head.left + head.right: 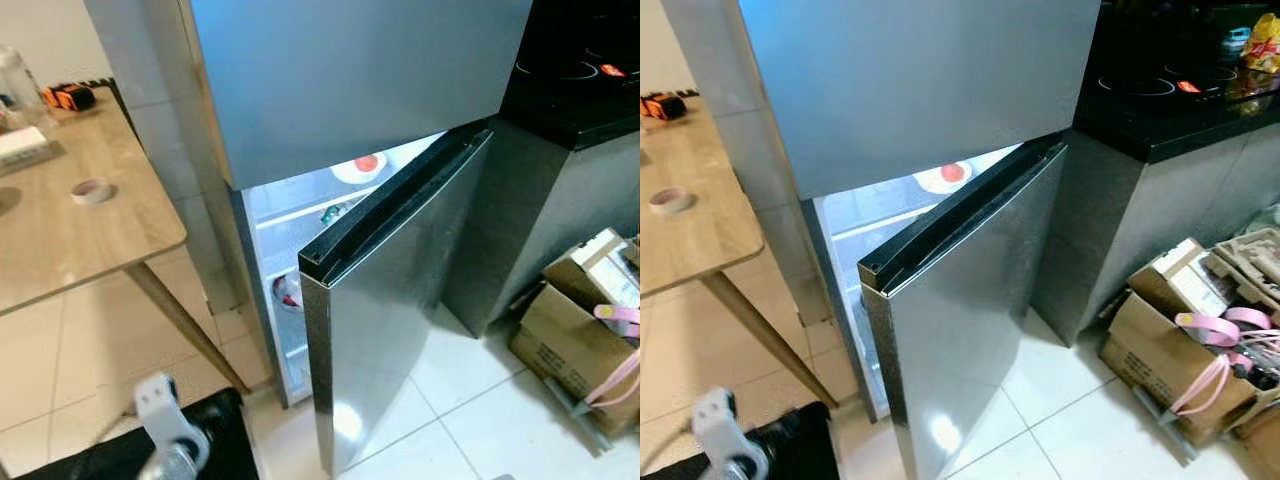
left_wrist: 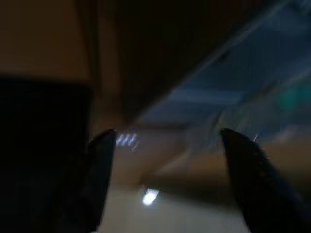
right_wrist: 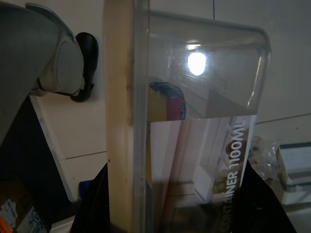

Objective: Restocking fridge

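White floor tiles (image 1: pixel 480 400) run under a two-door steel fridge (image 1: pixel 350 80) whose lower door (image 1: pixel 390 300) stands partly open, hinged on the robot's right, its free edge swung out toward the camera; the lit compartment shows a red-and-white item (image 1: pixel 365 164) on an upper shelf and more goods below (too small to name). A wooden counter (image 1: pixel 60 230) with a roll of tape (image 1: pixel 92 190) stands to the left, a dark worktop (image 1: pixel 1180 100) with a hob to the right, and cardboard boxes (image 1: pixel 1170 340) on the floor beside it. The right gripper (image 3: pixel 184 204) is clamped on a clear plastic container (image 3: pixel 204 121) with a wooden lid and a label reading "1100ML"; the black jaws press its two sides. Its long axis runs straight out along the fingers, away from the wrist, with the lid facing one side. The left gripper (image 2: pixel 165 184) hangs low in shade, jaws apart and empty. Judged risks: the door gap is narrow, so the container's far end could strike the door edge or a shelf front if carried in without widening it; the smooth walls could slip in the jaws; and with the lid sideways, it might work loose if knocked.
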Robot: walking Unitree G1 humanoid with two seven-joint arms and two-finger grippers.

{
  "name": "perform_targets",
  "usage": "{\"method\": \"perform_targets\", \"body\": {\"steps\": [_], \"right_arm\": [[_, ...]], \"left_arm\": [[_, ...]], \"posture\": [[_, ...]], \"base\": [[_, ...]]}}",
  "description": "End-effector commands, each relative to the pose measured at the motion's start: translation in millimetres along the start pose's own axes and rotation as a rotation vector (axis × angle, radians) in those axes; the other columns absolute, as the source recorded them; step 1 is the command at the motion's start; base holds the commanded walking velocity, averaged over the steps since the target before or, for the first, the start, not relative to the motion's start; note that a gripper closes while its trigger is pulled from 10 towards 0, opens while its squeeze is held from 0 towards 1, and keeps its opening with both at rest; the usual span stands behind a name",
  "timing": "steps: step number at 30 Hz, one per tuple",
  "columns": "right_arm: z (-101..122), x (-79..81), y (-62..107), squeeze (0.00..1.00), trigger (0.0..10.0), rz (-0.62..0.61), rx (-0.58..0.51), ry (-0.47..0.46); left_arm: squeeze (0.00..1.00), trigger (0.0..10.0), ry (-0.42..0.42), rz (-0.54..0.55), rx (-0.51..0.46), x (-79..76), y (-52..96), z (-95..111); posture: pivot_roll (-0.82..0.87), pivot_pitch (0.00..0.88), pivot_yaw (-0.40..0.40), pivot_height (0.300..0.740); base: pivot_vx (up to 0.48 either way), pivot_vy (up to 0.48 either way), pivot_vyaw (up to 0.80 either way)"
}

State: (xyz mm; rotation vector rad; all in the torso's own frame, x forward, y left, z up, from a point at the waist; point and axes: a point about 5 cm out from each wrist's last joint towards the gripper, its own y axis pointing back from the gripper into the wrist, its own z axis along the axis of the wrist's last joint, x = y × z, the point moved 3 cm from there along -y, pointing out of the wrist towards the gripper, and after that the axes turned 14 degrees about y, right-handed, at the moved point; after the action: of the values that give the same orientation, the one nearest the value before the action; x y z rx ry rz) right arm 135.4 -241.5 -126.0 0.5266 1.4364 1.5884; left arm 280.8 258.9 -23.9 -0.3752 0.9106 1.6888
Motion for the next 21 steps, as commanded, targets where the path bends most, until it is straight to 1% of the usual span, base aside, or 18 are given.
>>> {"method": "perform_targets", "body": {"steps": [1, 2, 3, 4, 5, 7, 8, 9, 10, 11, 13, 14, 15, 17, 18, 19, 20, 21], "right_arm": [[2.3, 0.3, -0.2, 0.00, 10.0, -0.001, -0.011, -0.010], [2.2, 0.5, -0.2, 0.00, 10.0, -0.001, -0.010, -0.010], [2.2, 0.5, -0.2, 0.00, 10.0, -0.001, -0.010, -0.010], [2.0, 0.9, -0.2, 0.00, 10.0, 0.000, -0.010, -0.011], [2.0, 0.9, -0.2, 0.00, 10.0, 0.000, -0.010, -0.011], [1.3, 2.1, -0.3, 0.00, 10.0, 0.002, -0.009, -0.012], [1.3, 2.1, -0.3, 0.00, 10.0, 0.002, -0.009, -0.012], [1.1, 2.6, -0.3, 0.00, 10.0, 0.003, -0.009, -0.012], [1.1, 2.6, -0.3, 0.00, 10.0, 0.003, -0.009, -0.012], [1.0, 2.8, -0.3, 0.00, 10.0, 0.003, -0.009, -0.013], [-0.2, 2.8, -0.2, 0.00, 10.0, 0.002, -0.007, -0.014], [-0.2, 2.8, -0.2, 0.00, 10.0, 0.002, -0.007, -0.014], [-0.6, 2.6, -0.1, 0.00, 10.0, 0.002, -0.006, -0.015], [-0.6, 2.1, 0.0, 0.00, 10.0, 0.001, -0.006, -0.016], [-0.6, 2.0, 0.0, 0.00, 10.0, 0.001, -0.006, -0.016], [-0.6, 2.0, 0.0, 0.00, 10.0, 0.001, -0.006, -0.016], [-0.8, 1.9, 0.0, 0.00, 10.0, 0.000, -0.006, -0.016], [-1.1, 1.8, 0.0, 0.00, 10.0, 0.000, -0.005, -0.016]], "left_arm": [[0.00, 0.0, 0.006, -0.019, -0.038, 1.1, 0.5, 11.7], [0.00, 0.0, 0.034, -0.082, -0.079, -12.2, -5.7, 23.4], [0.00, 0.0, 0.034, -0.082, -0.079, -12.2, -5.7, 23.4], [0.00, 0.0, 0.071, -0.162, -0.113, -28.3, -11.6, 33.9], [0.00, 0.0, 0.071, -0.162, -0.113, -28.3, -11.6, 33.9], [0.00, 0.0, 0.144, -0.366, -0.150, -69.5, -21.5, 48.3], [0.00, 0.0, 0.144, -0.366, -0.150, -69.5, -21.5, 48.3], [0.00, 0.0, 0.167, -0.458, -0.153, -88.2, -24.0, 51.7], [0.00, 0.0, 0.167, -0.458, -0.153, -88.2, -24.0, 51.7], [0.00, 0.0, 0.185, -0.551, -0.146, -109.6, -26.3, 52.1], [0.00, 0.0, 0.218, -0.704, -0.120, -142.6, -26.6, 49.1], [0.00, 0.0, 0.218, -0.704, -0.120, -142.6, -26.6, 49.1], [0.00, 0.0, 0.232, -0.774, -0.101, -156.8, -25.2, 46.3], [0.00, 0.0, 0.238, -0.864, -0.062, -172.6, -22.0, 40.5], [0.00, 0.3, 0.213, -0.938, -0.014, -185.0, -17.7, 32.2], [0.00, 0.3, 0.196, -0.988, 0.019, -193.1, -14.3, 26.3], [0.00, 4.1, 0.187, -1.024, 0.046, -199.7, -11.6, 21.5], [0.00, 10.0, 0.178, -1.054, 0.064, -205.9, -9.4, 18.0]], "posture": [[-0.08, 0.000, 0.014, 0.740], [-0.08, 0.000, 0.014, 0.740], [-0.08, 0.000, 0.014, 0.740], [-0.09, 0.000, 0.015, 0.740], [-0.09, 0.000, 0.015, 0.740], [-0.09, 0.000, 0.014, 0.740], [-0.09, 0.000, 0.014, 0.740], [-0.09, 0.000, 0.014, 0.740], [-0.09, 0.000, 0.014, 0.740], [-0.09, 0.000, 0.014, 0.740], [-0.09, 0.000, 0.015, 0.740], [-0.09, 0.000, 0.015, 0.740], [-0.09, 0.000, 0.015, 0.740], [-0.09, 0.000, 0.015, 0.740], [-0.09, 0.000, 0.015, 0.740], [-0.09, 0.000, 0.015, 0.740], [-0.09, 0.000, 0.015, 0.740], [-0.09, 0.000, 0.015, 0.740]], "base": [[0.000, 0.000, 0.00], [0.000, 0.000, 0.00], [0.000, 0.000, 0.00], [0.000, 0.000, 0.00], [0.000, 0.000, 0.00], [0.000, 0.000, 0.00], [0.000, 0.000, 0.00], [0.000, 0.000, 0.00], [0.000, 0.000, 0.00], [0.000, 0.000, 0.00], [0.000, 0.000, 0.00], [0.000, 0.000, 0.00], [0.000, 0.000, 0.00], [0.000, 0.000, 0.00], [0.000, 0.000, 0.00], [0.000, 0.000, 0.00], [0.000, 0.000, 0.00], [0.000, 0.000, 0.00]]}}
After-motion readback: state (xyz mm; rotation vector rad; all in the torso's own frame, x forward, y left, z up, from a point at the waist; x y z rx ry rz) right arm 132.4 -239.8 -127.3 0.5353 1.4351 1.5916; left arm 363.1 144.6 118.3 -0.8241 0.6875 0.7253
